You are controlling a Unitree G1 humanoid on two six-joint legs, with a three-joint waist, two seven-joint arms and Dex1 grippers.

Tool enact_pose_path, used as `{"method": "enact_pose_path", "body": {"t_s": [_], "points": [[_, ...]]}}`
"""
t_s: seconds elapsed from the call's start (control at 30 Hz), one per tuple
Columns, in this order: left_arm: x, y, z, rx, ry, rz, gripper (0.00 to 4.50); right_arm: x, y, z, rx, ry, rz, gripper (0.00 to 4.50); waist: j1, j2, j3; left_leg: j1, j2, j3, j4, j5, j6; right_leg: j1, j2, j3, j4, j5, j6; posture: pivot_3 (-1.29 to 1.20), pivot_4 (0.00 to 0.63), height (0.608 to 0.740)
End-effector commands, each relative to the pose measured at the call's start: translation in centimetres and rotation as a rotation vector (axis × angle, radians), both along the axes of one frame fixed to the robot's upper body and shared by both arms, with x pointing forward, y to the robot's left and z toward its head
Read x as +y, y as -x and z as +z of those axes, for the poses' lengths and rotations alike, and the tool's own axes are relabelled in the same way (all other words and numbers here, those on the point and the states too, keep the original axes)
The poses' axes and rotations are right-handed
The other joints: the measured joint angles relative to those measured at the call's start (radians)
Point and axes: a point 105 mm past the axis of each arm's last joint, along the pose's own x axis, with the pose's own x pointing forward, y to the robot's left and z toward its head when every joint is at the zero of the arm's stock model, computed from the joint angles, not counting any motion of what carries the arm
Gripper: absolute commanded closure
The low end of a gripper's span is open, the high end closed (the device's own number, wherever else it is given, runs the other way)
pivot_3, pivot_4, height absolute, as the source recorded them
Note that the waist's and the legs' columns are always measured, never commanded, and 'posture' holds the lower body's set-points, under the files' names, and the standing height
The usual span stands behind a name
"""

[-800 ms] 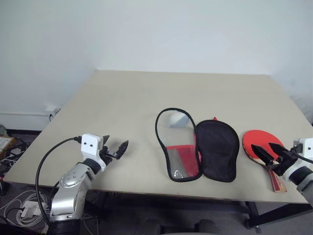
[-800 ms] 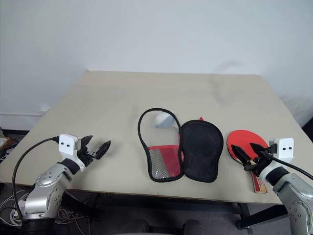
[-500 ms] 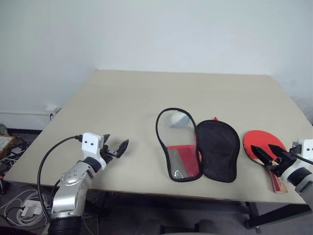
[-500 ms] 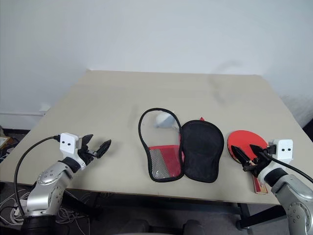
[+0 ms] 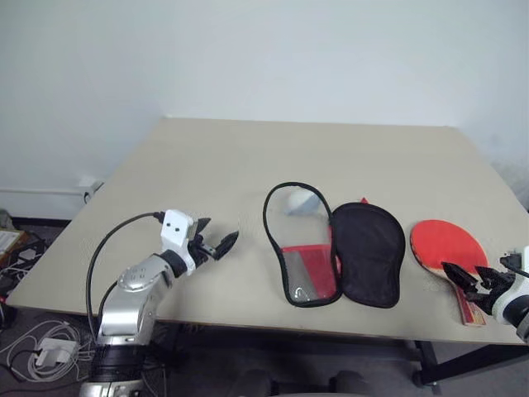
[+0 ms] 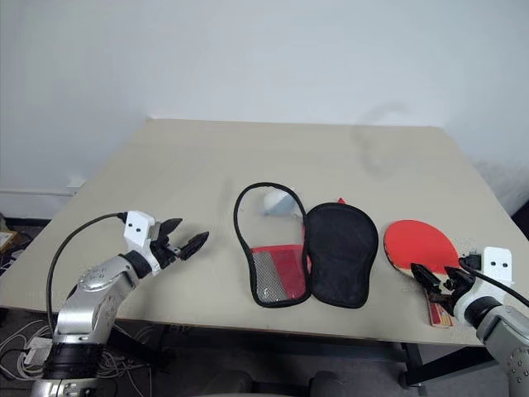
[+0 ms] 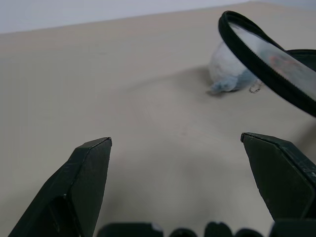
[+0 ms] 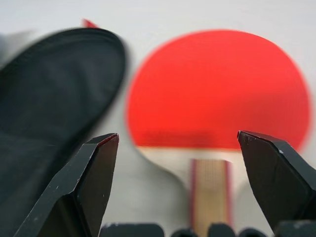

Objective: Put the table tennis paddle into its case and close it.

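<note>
**A:** White wall behind, and a beige worktop point(image 5: 207, 174) in front of it. What lies on the worktop?

**B:** 2 task items. The case point(image 5: 335, 248) lies unzipped and spread flat near the front edge, about midway along it. Its clear-panel half, rimmed in black, is toward the left edge, and its black-lined half is toward the right edge. A small pale rounded object point(image 5: 296, 201) shows through the clear panel at the far end. The table tennis paddle point(image 5: 449, 248) lies red face up close to the front right corner, just beside the case but apart from it, with its wooden handle pointing at the front edge.

**A:** What has just changed?

**B:** The left claw point(image 5: 216, 246) has moved along the front edge toward the case; its fingers are spread wide with nothing between them. The right claw point(image 6: 432, 280) has pulled back from over the red face to the handle end, nearer the front edge. Its fingers are also apart and hold nothing. In the right wrist view the handle sits centred between them.

**A:** And for the task?

**B:** Nothing is grasped yet, and the paddle and case have not shifted. My reading is that the right claw is lining up to take the handle while the left comes in to steady the case. Sliding the paddle in and zipping up are both still to do.
</note>
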Motion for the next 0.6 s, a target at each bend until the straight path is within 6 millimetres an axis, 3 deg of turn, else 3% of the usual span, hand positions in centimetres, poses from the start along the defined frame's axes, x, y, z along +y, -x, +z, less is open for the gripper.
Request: {"method": "enact_pose_path", "body": {"t_s": [0.03,0.23,0.4,0.5,0.6], "points": [[-0.9,-0.4,0.5,-0.016,-0.043,-0.032,0.00,-1.5,0.3,-0.1,0.051,0.069,-0.056,0.34,-0.002,0.000,0.000,0.000,0.000,0.000,0.000,0.000,0.000,0.000,0.000,0.000,0.000,0.000,0.000,0.00,0.000,0.716],[-1.7,0.1,0.7,-0.009,-0.042,-0.058,0.00,-1.0,1.4,-1.5,0.149,0.068,-0.027,0.34,-0.003,0.000,0.000,-0.001,0.000,0.000,0.000,0.000,0.000,-0.001,0.000,0.000,0.000,0.000,0.000,0.00,0.000,0.716],[-1.9,0.4,0.5,-0.006,-0.040,-0.048,0.00,-1.3,1.1,-2.7,0.215,0.094,-0.018,0.34,-0.004,-0.002,0.001,-0.001,0.000,0.000,0.000,0.000,0.000,0.000,0.000,0.000,0.000,0.000,0.000,0.00,0.000,0.716],[-1.8,0.4,0.4,0.000,-0.043,-0.044,0.00,-1.5,0.4,-3.1,0.234,0.109,-0.023,0.94,-0.007,-0.007,0.001,0.000,0.000,0.000,0.000,0.000,0.000,0.000,0.000,0.000,0.000,0.000,0.000,0.00,0.000,0.716],[-1.7,0.4,0.4,0.005,-0.045,-0.044,0.00,-1.7,-0.1,-3.4,0.247,0.131,-0.028,1.95,-0.013,-0.012,0.001,0.001,0.001,0.000,0.001,0.000,0.000,0.001,0.000,0.000,0.000,0.000,0.000,0.00,0.000,0.716]]}}
